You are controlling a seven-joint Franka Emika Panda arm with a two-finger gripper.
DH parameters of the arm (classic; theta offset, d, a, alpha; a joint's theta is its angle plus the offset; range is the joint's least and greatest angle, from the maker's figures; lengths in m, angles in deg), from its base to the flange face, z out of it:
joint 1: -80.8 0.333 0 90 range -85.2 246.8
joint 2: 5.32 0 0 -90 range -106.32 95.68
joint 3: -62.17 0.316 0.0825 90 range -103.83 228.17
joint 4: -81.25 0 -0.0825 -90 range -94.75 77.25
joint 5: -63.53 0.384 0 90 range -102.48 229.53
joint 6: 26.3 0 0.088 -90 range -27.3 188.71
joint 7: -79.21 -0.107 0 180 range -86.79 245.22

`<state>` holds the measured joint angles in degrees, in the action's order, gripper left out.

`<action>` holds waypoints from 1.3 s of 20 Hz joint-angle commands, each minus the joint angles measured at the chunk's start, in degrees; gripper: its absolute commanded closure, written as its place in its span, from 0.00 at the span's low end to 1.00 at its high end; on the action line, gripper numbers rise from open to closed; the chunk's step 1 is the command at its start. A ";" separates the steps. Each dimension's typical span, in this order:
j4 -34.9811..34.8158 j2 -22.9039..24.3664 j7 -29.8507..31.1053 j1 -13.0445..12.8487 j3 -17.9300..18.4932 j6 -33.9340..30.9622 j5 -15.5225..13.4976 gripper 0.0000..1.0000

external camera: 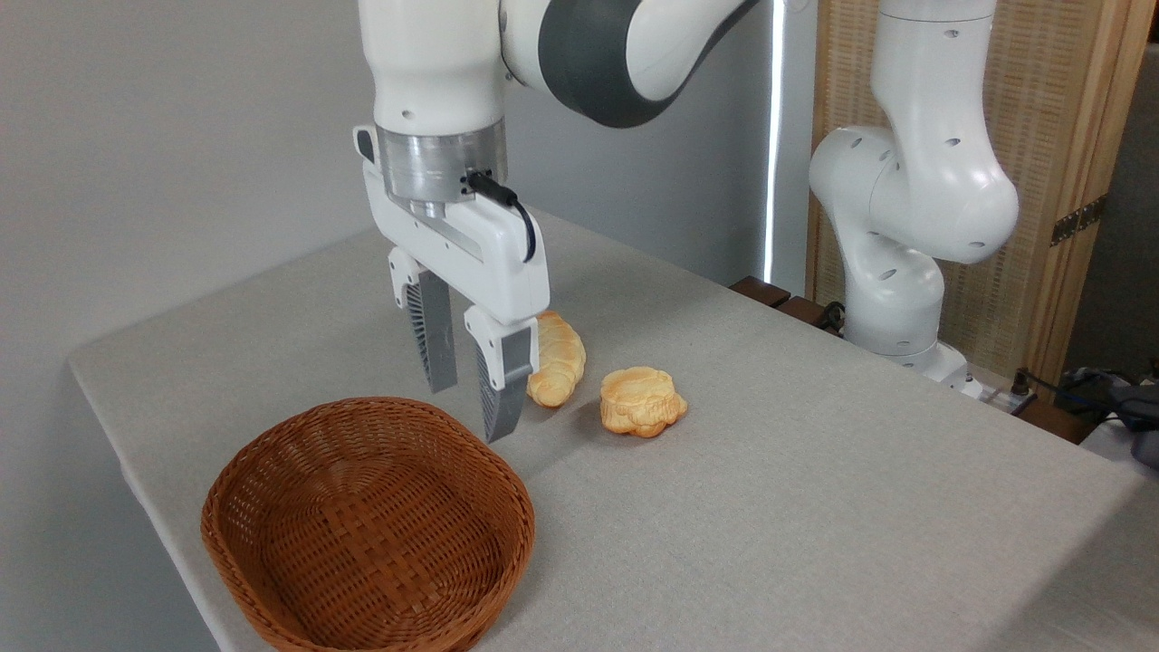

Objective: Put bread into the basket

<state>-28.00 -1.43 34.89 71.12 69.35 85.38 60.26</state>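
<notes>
Brown wicker fills the lower left of the frame: the basket (367, 525), oval and low-sided, sits nearest, with nothing in it. Just above its far rim hangs my pincer (469, 405), fingers pointing down, spread apart with a clear gap and gripping nothing. Right of centre, the bread (641, 401) lies on the grey tablecloth (815, 507), apart from the basket. Beside it, partly behind my right finger, rests a long ridged roll (558, 360). At upper right stands my white base.
</notes>
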 commanded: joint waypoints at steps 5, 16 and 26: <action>1.94 0.69 2.92 -0.35 0.20 -5.06 -0.51 0.00; 0.71 0.77 2.66 -0.79 -1.02 -4.98 -0.51 0.00; -10.52 7.79 -4.27 -2.28 -2.08 -4.36 -0.25 0.00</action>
<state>-31.35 0.54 34.67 69.99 67.18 81.21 60.26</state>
